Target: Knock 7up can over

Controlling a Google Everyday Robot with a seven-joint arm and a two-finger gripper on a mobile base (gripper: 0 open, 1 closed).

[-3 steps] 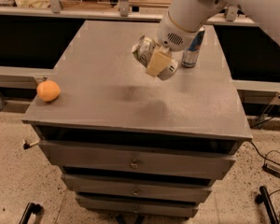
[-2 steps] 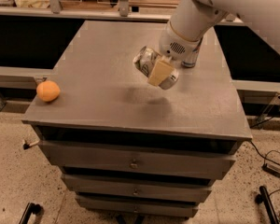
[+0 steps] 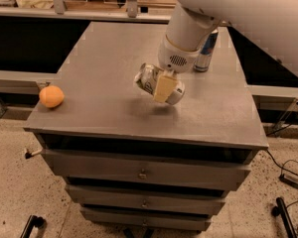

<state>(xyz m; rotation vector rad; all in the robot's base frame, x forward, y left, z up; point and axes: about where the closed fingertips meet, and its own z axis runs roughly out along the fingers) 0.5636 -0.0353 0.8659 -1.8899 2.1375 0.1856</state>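
The 7up can (image 3: 148,78), silver-white with green markings, lies on its side in my gripper (image 3: 161,89), tilted and held just above the middle of the grey table top (image 3: 99,63). A beige finger (image 3: 164,86) crosses the can's near side, and the other finger is hidden behind it. The gripper is opening around the can. A faint shadow lies on the table under the can. The white arm reaches in from the upper right.
A taller blue-and-silver can (image 3: 207,51) stands upright at the back right, partly behind the arm. An orange fruit (image 3: 51,96) sits at the table's front left corner. Drawers are below the top. Cables lie on the floor at the right.
The gripper has moved with the 7up can toward the table's front and lower, nearer the surface. The blue can, hidden a moment ago, shows again beside the arm.
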